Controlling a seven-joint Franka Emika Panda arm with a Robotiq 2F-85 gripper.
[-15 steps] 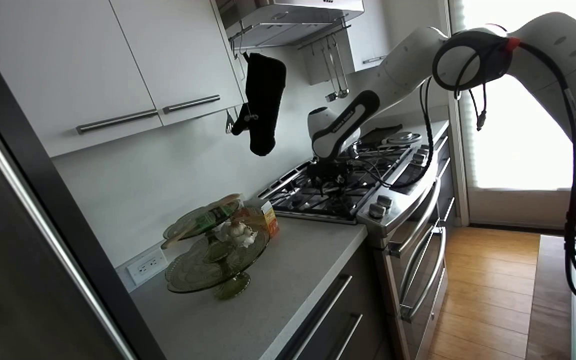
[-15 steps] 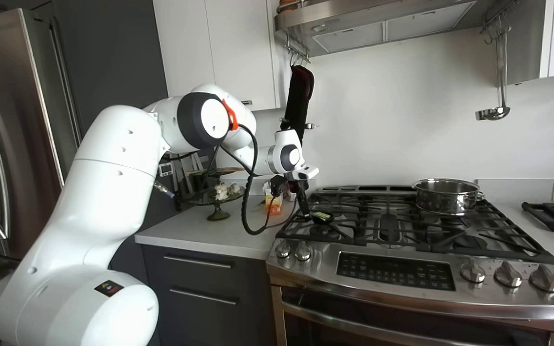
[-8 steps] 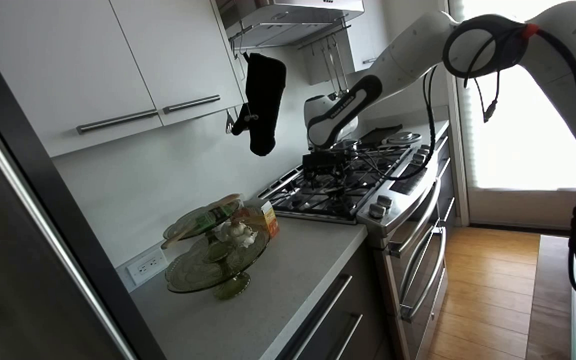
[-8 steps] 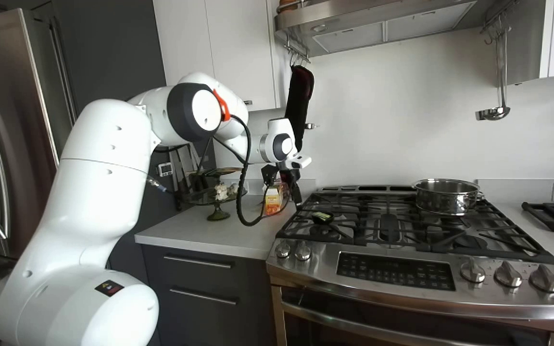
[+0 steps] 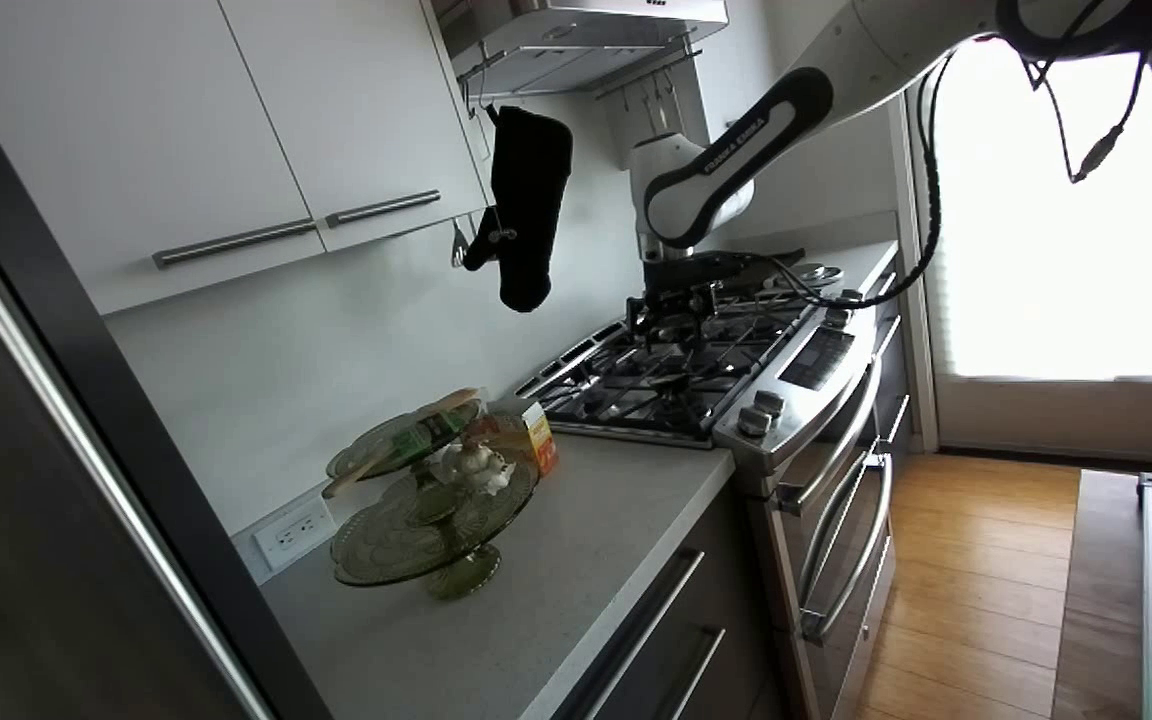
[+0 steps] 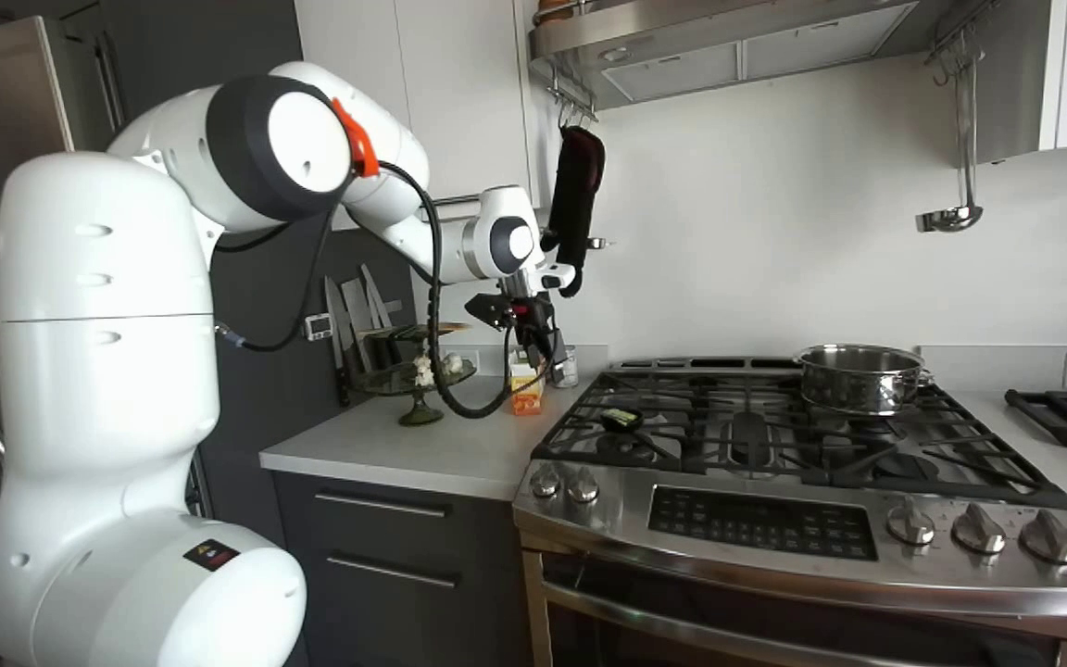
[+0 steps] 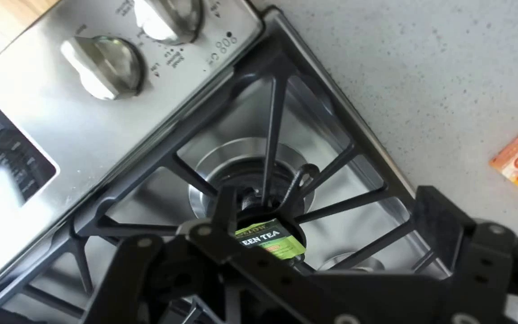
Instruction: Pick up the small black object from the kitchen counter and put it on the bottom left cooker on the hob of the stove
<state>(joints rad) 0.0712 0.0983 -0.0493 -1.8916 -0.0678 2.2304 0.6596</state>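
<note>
Gripper (image 7: 326, 200) is just hanging in the air near the left edge of the hob (image 7: 146, 200), fingers (image 7: 226, 207) spread wide apart. The tiny black skillet (image 7: 288, 207) sits below on the grate (image 7: 275, 117), at the front-left burner (image 7: 241, 173), with a green tea packet (image 7: 270, 238) lying in it. There's a steel pot (image 6: 853, 384) toward the back right, plus an orange carton (image 6: 526, 403) on the counter (image 6: 459, 445).

The arm (image 5: 736, 147) reads "FRANKA EMIKA". In the wrist view, a packet (image 7: 281, 245) towards six o'clock reads "EEN TEA"; "Lite" stands on the stove (image 7: 106, 119) at ten.
</note>
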